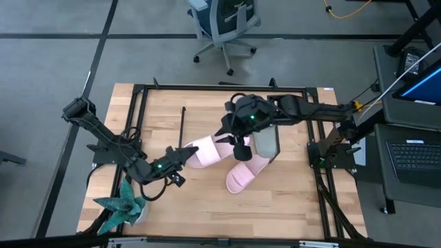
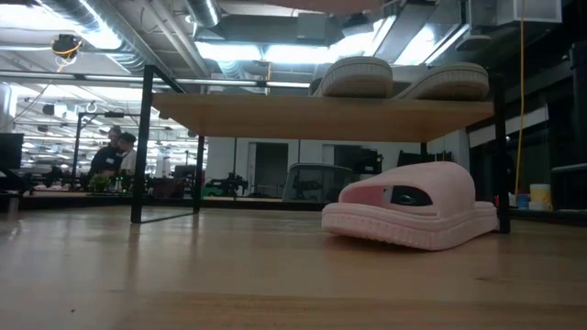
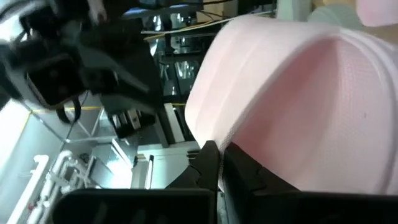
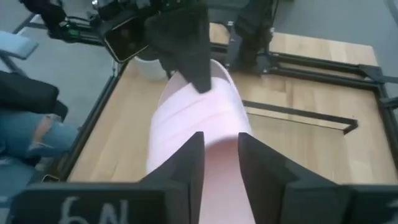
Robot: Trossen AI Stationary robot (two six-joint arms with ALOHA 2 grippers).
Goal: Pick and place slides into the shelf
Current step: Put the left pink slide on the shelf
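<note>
While the left gripper point(image 1: 180, 157) pinches its toe end with fingers point(image 3: 208, 163) pressed together on the foam edge, I see a pink slide point(image 1: 205, 150) held between both arms near the table's middle, its long axis running roughly left to right across the table. At its other end the right gripper point(image 1: 239, 142) sits over it; from the right wrist view I see that gripper's fingers point(image 4: 189, 163) parted, one on each side of the slide point(image 4: 198, 127), but I cannot tell whether they press it. The slide is pale pink, soft foam, with a wide, smooth, arched strap.

A second pink slide point(image 1: 246, 173) lies flat on the table point(image 1: 207, 207), just right of the first, its long axis diagonal. In the low view it sits under the shelf point(image 2: 321, 115), strap opening facing the camera.

Two grey-green slides point(image 2: 358, 78) rest side by side on the shelf board, ribbed at the rim.

A teal plant point(image 1: 122, 207) stands at the table's near left corner. An office chair point(image 1: 224, 24) stands beyond the table. People point(image 2: 117, 154) show far off in the room.
</note>
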